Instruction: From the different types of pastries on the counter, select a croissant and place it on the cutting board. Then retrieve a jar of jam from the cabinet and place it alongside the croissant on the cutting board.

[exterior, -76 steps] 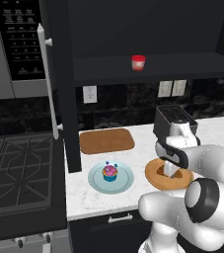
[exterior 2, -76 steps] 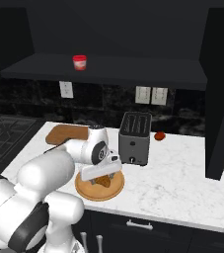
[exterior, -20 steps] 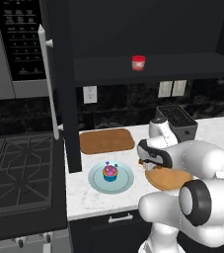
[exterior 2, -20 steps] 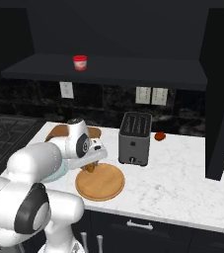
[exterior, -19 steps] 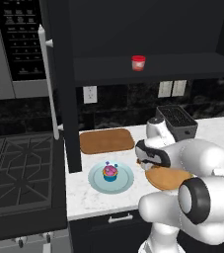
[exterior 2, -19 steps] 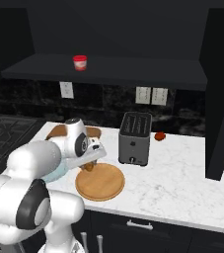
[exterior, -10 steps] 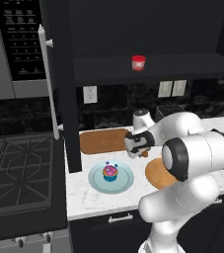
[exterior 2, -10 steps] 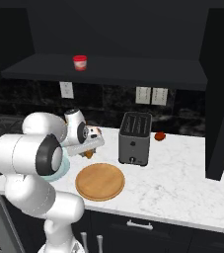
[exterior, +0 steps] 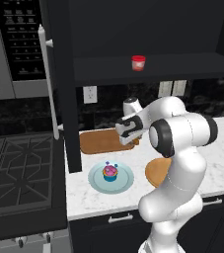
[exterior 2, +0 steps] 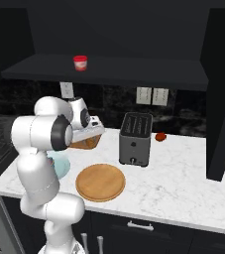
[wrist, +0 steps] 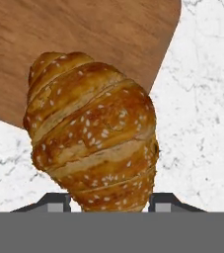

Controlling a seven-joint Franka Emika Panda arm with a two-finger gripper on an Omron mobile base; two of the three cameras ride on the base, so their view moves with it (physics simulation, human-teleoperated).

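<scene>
The tool (exterior: 133,140) grips a golden-brown, seed-flecked crescent croissant (wrist: 94,134) between its fingertips, holding it above the right end of the flat brown wooden cutting board (exterior: 97,141) on the white marbled table (exterior 2: 183,173). A small whitish jam jar with a red lid (exterior: 138,63) stands on the dark cabinet shelf (exterior: 182,64) above.
</scene>
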